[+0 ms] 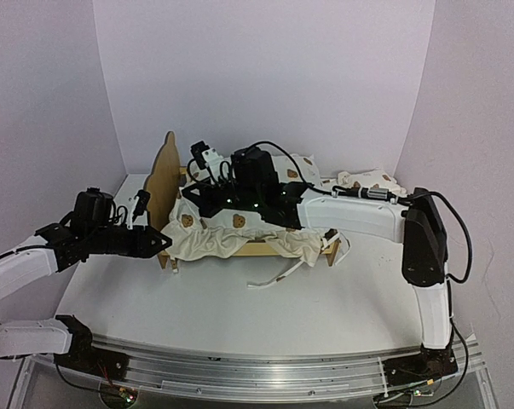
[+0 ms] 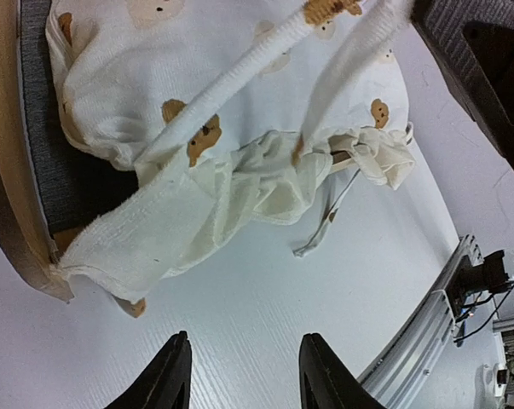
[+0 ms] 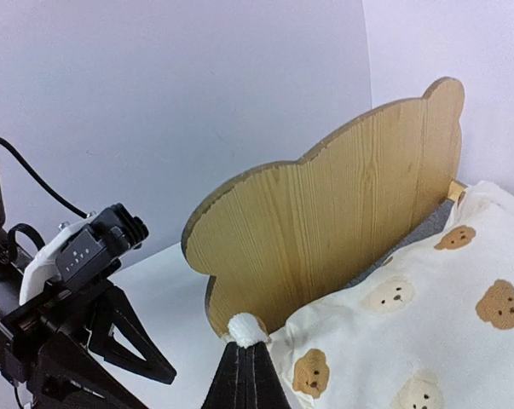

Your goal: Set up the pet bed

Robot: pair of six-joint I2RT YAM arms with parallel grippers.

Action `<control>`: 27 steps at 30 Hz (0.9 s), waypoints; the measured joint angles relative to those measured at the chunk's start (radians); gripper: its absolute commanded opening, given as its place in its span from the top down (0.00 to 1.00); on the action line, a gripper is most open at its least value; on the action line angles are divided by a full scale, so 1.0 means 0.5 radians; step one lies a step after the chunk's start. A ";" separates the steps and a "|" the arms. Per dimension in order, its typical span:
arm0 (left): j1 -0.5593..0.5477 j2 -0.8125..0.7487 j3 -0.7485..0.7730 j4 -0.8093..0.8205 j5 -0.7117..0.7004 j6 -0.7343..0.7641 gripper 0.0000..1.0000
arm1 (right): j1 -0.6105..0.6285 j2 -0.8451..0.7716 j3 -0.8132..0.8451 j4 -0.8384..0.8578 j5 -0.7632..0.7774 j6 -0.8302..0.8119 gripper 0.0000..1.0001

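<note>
The top camera looks down from high behind, while both wrist cameras sit close, sharing the pet bed.

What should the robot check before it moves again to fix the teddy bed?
1. Right gripper pinching the cushion: ok, shut on a white bit beside the headboard.
2. Left gripper free: ok, open with nothing between its fingers.
3. Cushion lying flat on the grey base: not ok, its front side spills over the edge onto the table.
4. Ties tucked in: not ok, they dangle onto the table.
5. Pinch firm enough to pull: cannot tell.
</note>
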 measured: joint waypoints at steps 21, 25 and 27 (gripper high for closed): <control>-0.312 0.592 -0.153 0.262 -0.420 0.274 0.54 | -0.148 -0.291 -0.317 -0.014 0.092 0.100 1.00; -0.312 0.606 -0.114 0.317 -0.552 0.371 0.56 | -0.159 -0.298 -0.363 -0.001 0.076 0.089 1.00; -0.317 0.600 -0.089 0.337 -0.592 0.436 0.56 | -0.175 -0.303 -0.393 0.002 0.069 0.089 1.00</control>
